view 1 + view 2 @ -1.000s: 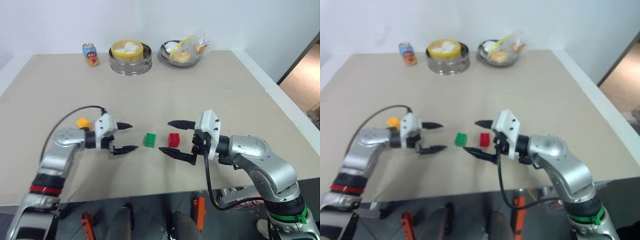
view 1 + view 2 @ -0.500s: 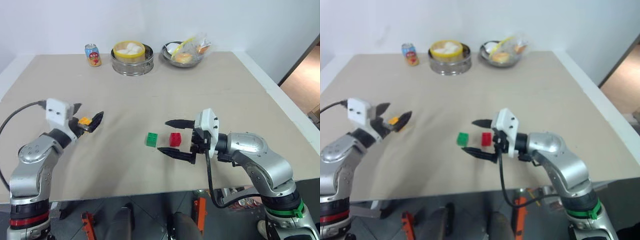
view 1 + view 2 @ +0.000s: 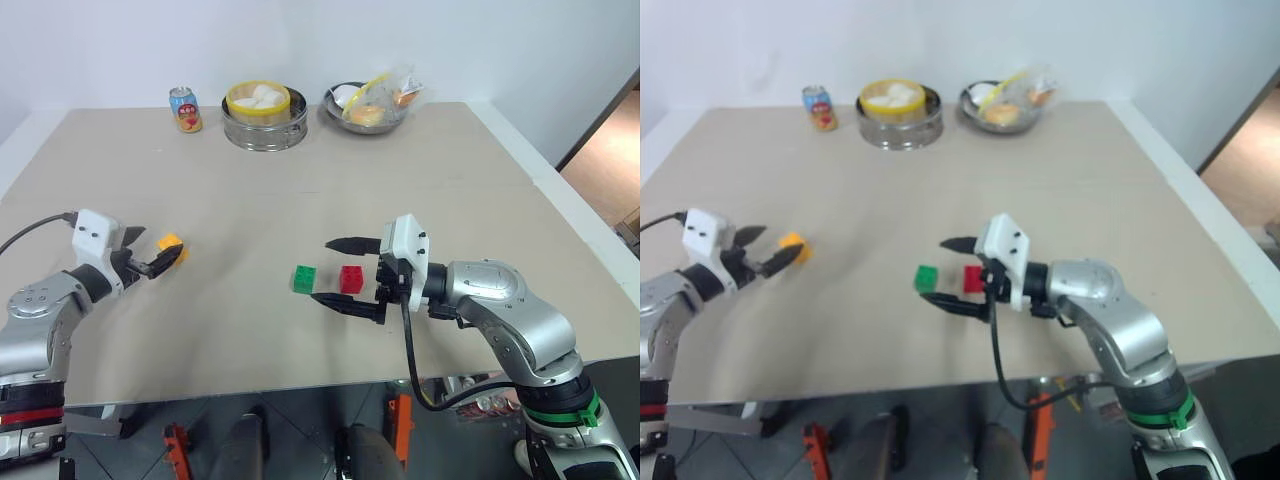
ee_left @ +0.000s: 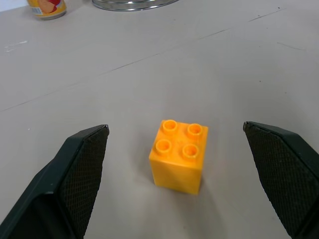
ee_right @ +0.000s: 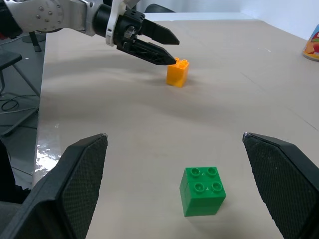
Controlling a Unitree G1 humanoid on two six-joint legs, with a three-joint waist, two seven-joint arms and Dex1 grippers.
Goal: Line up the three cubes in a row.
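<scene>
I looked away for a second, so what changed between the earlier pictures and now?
The left gripper swung out to the robot's left, away from the green cube, and now points, open, at the yellow-orange cube, not holding it. The right gripper, open around the red cube, and all three cubes stayed put.

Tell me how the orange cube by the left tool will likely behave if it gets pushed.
The orange cube looks like hard plastic, so probably stiff and light. Flat-sided on the smooth table, it should slide, not roll. Being slightly taller than wide, a high push from the open left tool might tip it.
</scene>
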